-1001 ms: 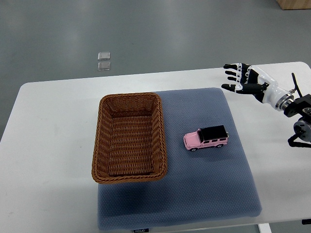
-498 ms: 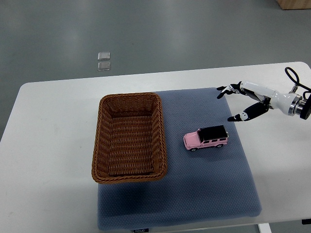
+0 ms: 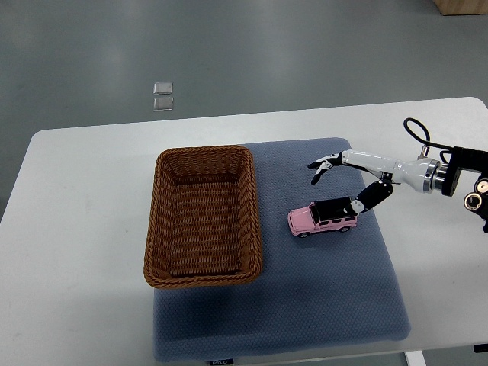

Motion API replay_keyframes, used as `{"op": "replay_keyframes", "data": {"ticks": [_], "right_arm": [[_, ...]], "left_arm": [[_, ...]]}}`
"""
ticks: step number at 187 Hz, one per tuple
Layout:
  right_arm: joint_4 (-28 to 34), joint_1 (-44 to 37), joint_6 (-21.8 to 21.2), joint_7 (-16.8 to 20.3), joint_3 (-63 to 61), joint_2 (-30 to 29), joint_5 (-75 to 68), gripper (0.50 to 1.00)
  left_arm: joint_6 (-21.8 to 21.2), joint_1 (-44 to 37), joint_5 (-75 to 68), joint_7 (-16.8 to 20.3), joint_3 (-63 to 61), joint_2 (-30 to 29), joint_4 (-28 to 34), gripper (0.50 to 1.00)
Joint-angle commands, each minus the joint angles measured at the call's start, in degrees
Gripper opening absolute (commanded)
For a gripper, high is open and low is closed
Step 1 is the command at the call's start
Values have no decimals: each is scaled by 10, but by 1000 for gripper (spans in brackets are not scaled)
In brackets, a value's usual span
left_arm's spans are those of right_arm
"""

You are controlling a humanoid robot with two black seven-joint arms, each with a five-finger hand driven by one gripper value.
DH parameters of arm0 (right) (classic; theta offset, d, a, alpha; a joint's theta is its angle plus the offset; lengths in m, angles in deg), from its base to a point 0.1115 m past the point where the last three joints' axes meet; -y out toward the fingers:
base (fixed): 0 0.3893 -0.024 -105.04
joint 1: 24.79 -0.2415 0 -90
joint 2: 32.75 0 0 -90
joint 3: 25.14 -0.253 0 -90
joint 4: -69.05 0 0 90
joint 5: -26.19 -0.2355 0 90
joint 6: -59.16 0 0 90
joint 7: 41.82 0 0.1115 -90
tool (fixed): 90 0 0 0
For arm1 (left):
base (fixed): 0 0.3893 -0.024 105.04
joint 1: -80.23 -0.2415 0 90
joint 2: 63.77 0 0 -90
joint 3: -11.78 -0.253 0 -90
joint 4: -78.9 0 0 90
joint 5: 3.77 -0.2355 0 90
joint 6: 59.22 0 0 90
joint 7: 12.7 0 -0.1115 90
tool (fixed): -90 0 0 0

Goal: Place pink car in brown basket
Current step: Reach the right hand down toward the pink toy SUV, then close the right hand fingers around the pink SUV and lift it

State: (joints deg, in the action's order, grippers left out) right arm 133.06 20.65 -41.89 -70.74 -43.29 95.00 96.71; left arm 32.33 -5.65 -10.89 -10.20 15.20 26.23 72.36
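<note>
Grey floor lies beyond our white table (image 3: 91,175). On the blue mat (image 3: 320,290) sits the small pink toy car with a black roof (image 3: 323,216), just right of the empty brown woven basket (image 3: 204,217). Our right hand (image 3: 347,183) hovers over it, fingers spread, thumb near the roof. We think closing on it comes next. Touching is hard to tell.

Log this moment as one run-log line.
right hand: open, over pink car | car: on blue mat, ungrasped | brown basket: empty | left hand: not in view

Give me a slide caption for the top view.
Right hand open over the pink car on the blue mat, beside the empty basket.
</note>
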Motion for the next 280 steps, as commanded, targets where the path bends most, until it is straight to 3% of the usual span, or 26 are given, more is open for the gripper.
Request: {"op": "replay_keyframes", "data": {"ticks": [1, 22, 115, 163, 204, 221, 232, 235, 280], "right_arm": [[-2, -10, 10, 0, 27, -11, 8, 909], [-13, -19, 33, 1, 52, -24, 13, 909], [-21, -11, 63, -1, 73, -17, 48, 905], [-25, -4, 83, -2, 78, -15, 51, 868], [-25, -3, 84, -2, 86, -14, 51, 748], [-24, -3, 84, -2, 87, -14, 51, 637], [-25, -3, 84, -2, 88, -14, 51, 513], [-25, -3, 84, -2, 88, -14, 51, 500], [-21, -4, 110, -3, 83, -9, 51, 500]], "left_arm": [[-1, 0, 0, 0, 0, 0, 0, 1000], [-1, 0, 0, -1, 0, 0, 0, 1000], [-1, 0, 0, -1, -1, 0, 0, 1000], [-1, 0, 0, -1, -1, 0, -1, 1000], [-1, 0, 0, -1, -1, 0, -4, 1000], [-1, 0, 0, -1, -1, 0, -5, 1000], [-1, 0, 0, -1, -1, 0, -5, 1000], [-1, 0, 0, -1, -1, 0, -5, 1000], [-1, -1, 0, -1, 0, 0, -5, 1000]]}}
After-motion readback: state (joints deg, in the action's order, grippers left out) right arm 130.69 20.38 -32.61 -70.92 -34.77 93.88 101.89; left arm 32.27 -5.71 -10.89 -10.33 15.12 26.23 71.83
